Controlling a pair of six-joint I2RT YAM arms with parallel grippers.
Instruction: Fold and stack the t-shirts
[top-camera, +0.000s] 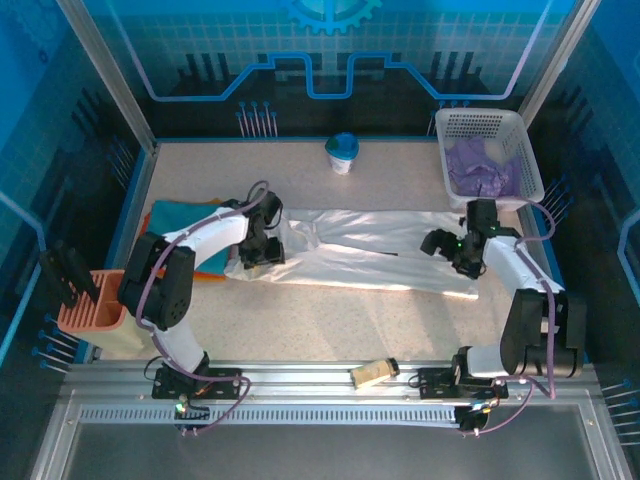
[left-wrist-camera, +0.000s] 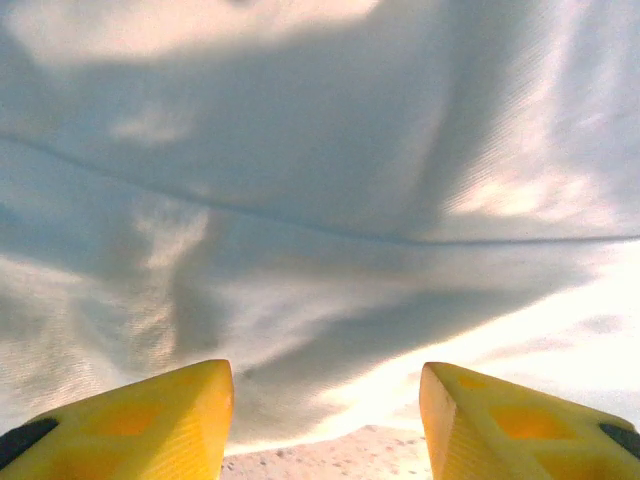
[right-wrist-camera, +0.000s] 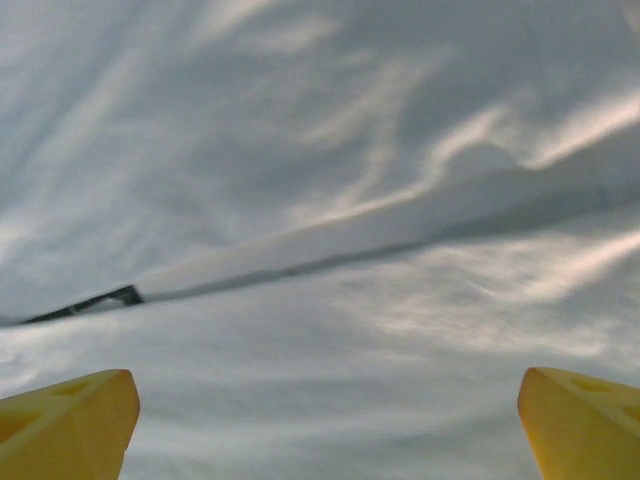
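From the overhead camera I see the white t-shirt (top-camera: 370, 255) stretched lengthwise across the middle of the worktop (top-camera: 330, 330), rumpled, with an arm at each end. The left fingers (top-camera: 262, 245) sit over its left end and the right fingers (top-camera: 447, 245) over its right end. From up here I cannot tell how wide either pair stands. A teal t-shirt (top-camera: 180, 218) lies flat at the left, just beside the white one. A pale purple t-shirt (top-camera: 480, 170) is bunched inside the white basket (top-camera: 455, 125) at the far right corner.

On the left wrist camera, the left fingers (left-wrist-camera: 150, 420) stand partly spread and pinch nothing. The white t-shirt (left-wrist-camera: 320, 200) lies ahead of the tips in soft creases. Its near edge shows in the gap between the fingers, and a sliver of bare worktop (left-wrist-camera: 330, 458) shows closer to me. I cannot tell whether the tips touch the cloth.

On the right wrist camera, the right fingers (right-wrist-camera: 70, 410) are spread wide in the two lower corners, with nothing gripped. The white t-shirt (right-wrist-camera: 320, 150) runs under and beyond them. A raised fold (right-wrist-camera: 330, 245) crosses it on a slant, ahead of the tips.
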